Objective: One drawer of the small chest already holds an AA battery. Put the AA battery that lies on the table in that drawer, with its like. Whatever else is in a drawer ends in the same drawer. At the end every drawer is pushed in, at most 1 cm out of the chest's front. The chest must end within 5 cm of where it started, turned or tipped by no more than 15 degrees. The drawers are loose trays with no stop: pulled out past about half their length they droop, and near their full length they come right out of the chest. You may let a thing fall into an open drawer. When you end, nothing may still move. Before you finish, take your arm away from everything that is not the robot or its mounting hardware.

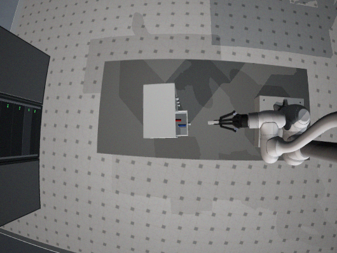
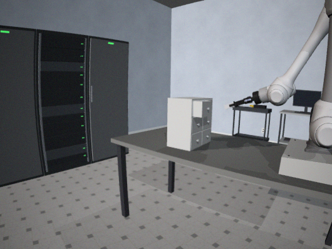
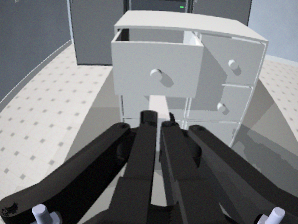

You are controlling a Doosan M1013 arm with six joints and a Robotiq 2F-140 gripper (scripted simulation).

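Note:
The small white chest (image 1: 159, 110) stands towards the left end of the dark table. Its top drawer (image 1: 181, 123) on one side is pulled part way out. In it lie a red thing (image 1: 178, 120) and a blue thing (image 1: 182, 126). The other drawers are in. My gripper (image 1: 212, 122) is shut with nothing between the fingers. It hovers in the air in front of the open drawer, level with it and a short way off, pointing at it. In the wrist view the fingers (image 3: 158, 119) point at the chest, just below the open drawer (image 3: 156, 63). I cannot make out the AA battery on the table.
The arm's white base block (image 1: 276, 121) sits at the table's right end. Dark server cabinets (image 2: 62, 97) stand beyond the table's far end. Small desks (image 2: 252, 120) stand against the back wall.

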